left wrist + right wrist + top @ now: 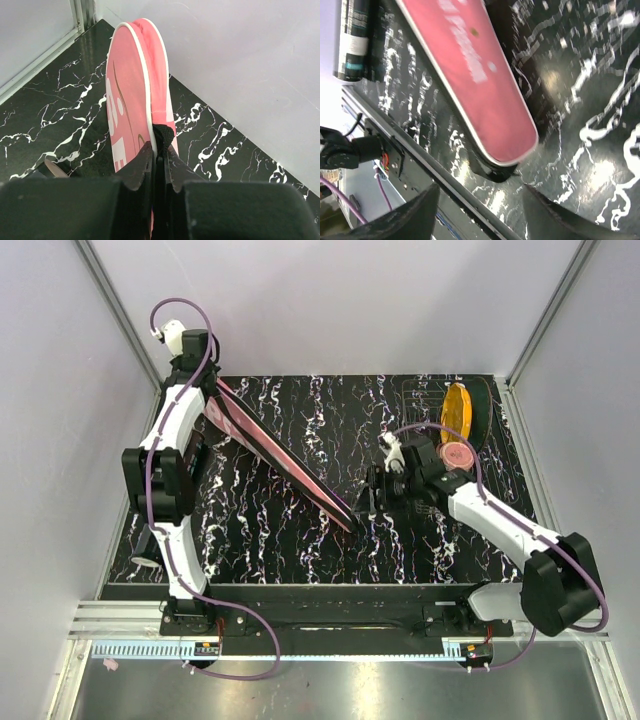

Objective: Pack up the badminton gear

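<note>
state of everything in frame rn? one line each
left gripper: shut on pink cover
right gripper: open, empty
pink cover: tilted, far end pinched, near end low by right gripper
black tube: lying on its side, table's left edge
yellow disc: far right, untouched
pinkish cup: beside yellow disc, untouched

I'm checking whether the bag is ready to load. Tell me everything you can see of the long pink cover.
The long pink cover looks like fabric with white piping and white lettering. It runs diagonally across the black marbled table, turned on edge. The left claw is shut on a black tab at its rim, holding that end up. Its other end, rounded, sits ahead of the open right claw, untouched.
</note>
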`<state>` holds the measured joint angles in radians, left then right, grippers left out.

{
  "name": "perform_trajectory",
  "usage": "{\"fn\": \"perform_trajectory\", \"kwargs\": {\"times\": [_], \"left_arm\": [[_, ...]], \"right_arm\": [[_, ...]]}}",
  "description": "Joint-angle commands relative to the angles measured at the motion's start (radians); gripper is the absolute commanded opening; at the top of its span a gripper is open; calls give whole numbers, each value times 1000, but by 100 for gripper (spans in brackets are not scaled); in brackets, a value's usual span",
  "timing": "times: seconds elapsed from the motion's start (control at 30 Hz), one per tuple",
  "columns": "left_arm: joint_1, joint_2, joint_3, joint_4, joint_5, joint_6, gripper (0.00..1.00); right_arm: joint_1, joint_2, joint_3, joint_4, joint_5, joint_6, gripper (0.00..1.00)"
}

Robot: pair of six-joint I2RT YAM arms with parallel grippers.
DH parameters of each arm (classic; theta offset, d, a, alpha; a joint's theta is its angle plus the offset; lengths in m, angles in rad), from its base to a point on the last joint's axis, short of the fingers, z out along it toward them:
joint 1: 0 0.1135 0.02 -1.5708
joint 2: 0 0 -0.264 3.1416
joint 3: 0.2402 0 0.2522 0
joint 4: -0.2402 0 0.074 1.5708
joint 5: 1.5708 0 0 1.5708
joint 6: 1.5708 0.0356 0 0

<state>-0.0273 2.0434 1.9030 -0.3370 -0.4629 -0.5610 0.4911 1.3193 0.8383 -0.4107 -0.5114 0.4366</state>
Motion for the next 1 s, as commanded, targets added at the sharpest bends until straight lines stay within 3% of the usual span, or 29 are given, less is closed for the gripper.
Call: {"fn": "perform_trajectory", "kwargs": {"times": [0.0,0.2,0.23,0.3,0.43,0.57,0.63,0.67,0.7,0.73,0.77,0.8,0.9,0.97], "left_arm": [[9,-77,-31,61,23,-22,0],[3,-80,-35,39,59,-30,0],[4,-81,-38,32,63,-34,0],[4,-89,-48,29,82,-37,0],[3,-95,-55,29,179,-33,0],[4,-118,-82,29,291,-33,3],[7,-137,-94,35,341,-27,11],[6,-146,-108,41,409,-20,18],[7,-164,-119,47,452,-16,39],[9,-178,-134,76,505,1,51],[10,-193,-172,91,595,4,58],[12,-233,-192,104,627,-3,73],[13,-334,-283,159,751,-31,85],[12,-389,-361,213,864,-56,86]], "right_arm": [[15,9,157,39,30,-120,85],[87,227,317,113,114,-202,93],[107,257,341,118,117,-206,99],[132,340,407,127,152,-226,99],[188,443,508,118,165,-249,88],[204,477,533,108,192,-190,56],[202,465,506,136,195,-165,38],[204,454,478,147,182,-147,21],[199,446,463,150,165,-138,8],[198,440,446,153,146,-125,0],[195,420,394,182,101,-99,0],[185,408,363,203,82,-81,0],[156,356,236,305,25,0,0],[107,342,171,346,2,52,0]]}}
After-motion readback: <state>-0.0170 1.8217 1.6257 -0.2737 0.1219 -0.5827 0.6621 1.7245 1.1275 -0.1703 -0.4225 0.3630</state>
